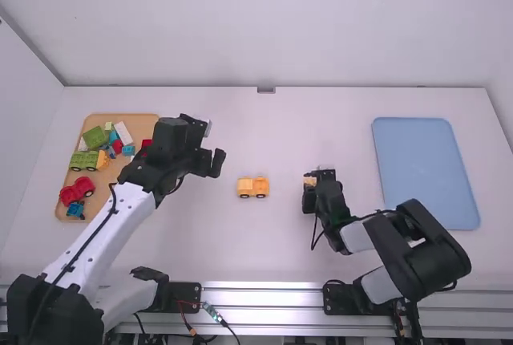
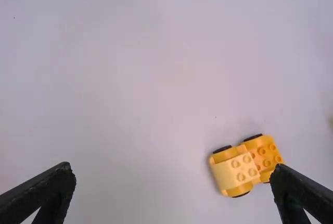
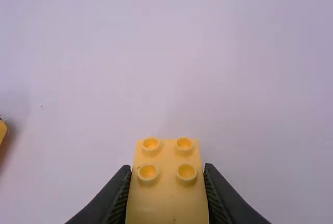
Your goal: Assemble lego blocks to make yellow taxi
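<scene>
Plainly, the high view gives the layout: the yellow vehicle (image 1: 253,188) sits on the bench (image 1: 264,241) between the two end effectors. The left end effector (image 1: 212,164) is up beside the wooden tray (image 1: 144,125), its fingers wide apart with nothing between them. The right end effector (image 1: 310,184) is on the vehicle's other side, closed on a yellow block (image 3: 168,198).

The left wrist view adds detail: the vehicle has a raised section with four studs at one end, a lower studded section at the other, and dark wheels. From the right wrist view, the held block's top also has four studs, with a finger pressed to each side; from above, the end effector covers most of that block.

The block's near end runs off the right wrist view, where a yellow piece (image 3: 2,131) is cut by the edge. A pale yellowish patch (image 2: 331,122) at the left wrist view's edge is too blurred to identify. The left arm (image 1: 120,221) partly hides a red block (image 1: 147,144) at the tray. The blue tray (image 1: 425,172) lies well apart from the vehicle.
</scene>
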Robot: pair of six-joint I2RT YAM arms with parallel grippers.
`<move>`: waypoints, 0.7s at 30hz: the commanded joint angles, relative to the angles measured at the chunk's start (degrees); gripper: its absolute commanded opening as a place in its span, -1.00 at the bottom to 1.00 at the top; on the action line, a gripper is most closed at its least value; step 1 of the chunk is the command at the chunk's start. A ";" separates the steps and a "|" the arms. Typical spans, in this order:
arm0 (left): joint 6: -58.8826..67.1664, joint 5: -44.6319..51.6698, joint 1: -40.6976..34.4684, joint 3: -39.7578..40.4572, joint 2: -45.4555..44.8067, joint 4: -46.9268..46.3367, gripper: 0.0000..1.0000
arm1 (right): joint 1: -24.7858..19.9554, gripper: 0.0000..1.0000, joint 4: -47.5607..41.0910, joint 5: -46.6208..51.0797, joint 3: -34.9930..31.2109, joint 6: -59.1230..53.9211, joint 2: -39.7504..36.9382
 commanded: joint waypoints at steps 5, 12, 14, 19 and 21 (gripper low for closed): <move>-0.42 0.09 -0.33 -0.33 -1.07 -0.22 0.98 | 1.09 -1.00 0.38 0.80 0.39 0.26 0.59; -0.42 0.22 -0.35 -0.33 -1.07 -0.22 0.98 | -0.46 -0.99 -1.93 0.10 0.55 0.48 0.59; -0.39 0.24 -0.35 -0.33 -1.07 -0.22 0.99 | -0.61 -0.98 -2.53 -0.09 0.79 0.46 0.59; -0.39 0.24 -0.33 -0.33 -1.07 -0.26 0.98 | -0.59 -0.73 -2.22 0.00 0.52 0.48 0.59; -0.42 0.22 -0.35 -0.33 -1.07 -0.31 0.98 | -0.57 -0.62 -2.22 -0.03 0.42 0.31 0.59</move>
